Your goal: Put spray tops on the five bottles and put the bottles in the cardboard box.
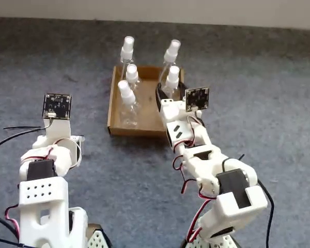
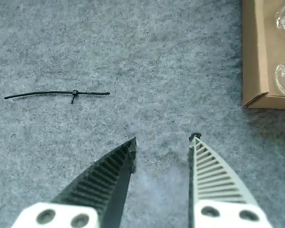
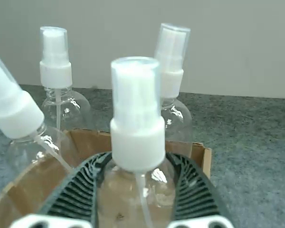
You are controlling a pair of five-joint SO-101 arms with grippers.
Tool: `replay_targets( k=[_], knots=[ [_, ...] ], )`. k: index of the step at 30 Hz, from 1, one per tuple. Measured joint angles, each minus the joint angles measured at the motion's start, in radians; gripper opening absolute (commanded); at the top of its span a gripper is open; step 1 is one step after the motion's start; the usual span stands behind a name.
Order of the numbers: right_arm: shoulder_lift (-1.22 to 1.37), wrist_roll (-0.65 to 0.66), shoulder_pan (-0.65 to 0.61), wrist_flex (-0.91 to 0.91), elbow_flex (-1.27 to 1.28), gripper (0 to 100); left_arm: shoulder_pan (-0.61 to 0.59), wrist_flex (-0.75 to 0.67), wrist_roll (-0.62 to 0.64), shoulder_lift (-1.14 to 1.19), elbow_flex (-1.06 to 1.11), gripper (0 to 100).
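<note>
The cardboard box (image 1: 112,103) lies at the middle of the carpet. Two clear bottles with white spray tops (image 1: 127,95) (image 1: 132,76) stand inside it on its left side. A third topped bottle (image 3: 137,123) stands on the box's right side (image 1: 172,78), and my right gripper (image 3: 138,159) is shut on its body, one ribbed finger (image 3: 76,190) on each side. Two more topped bottles (image 1: 127,49) (image 1: 172,51) stand inside the box, along its far side. My left gripper (image 2: 162,138) hangs open over bare carpet, left of the box (image 2: 254,52).
A black cable tie (image 2: 57,93) lies on the grey carpet beyond the left gripper. A pale wall (image 3: 228,42) rises behind the bottles. The left arm's base (image 1: 44,191) and black wires (image 1: 15,132) sit at the near left.
</note>
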Motion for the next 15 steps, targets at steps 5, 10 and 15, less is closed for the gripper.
replay_targets(
  k=[5, 10, 15],
  knots=[
    [0.0, 0.04, 0.0, 0.0, 0.0, 0.9, 0.0, 0.0, 0.0, 0.0, 0.0, 17],
    [0.0, 0.046, 0.0, 0.0, 0.0, 13.5, 0.0, 0.0, 0.0, 0.0, 0.0, 17],
    [0.0, 0.049, 0.0, 0.0, 0.0, 20.7, 0.0, 0.0, 0.0, 0.0, 0.0, 17]
  ],
)
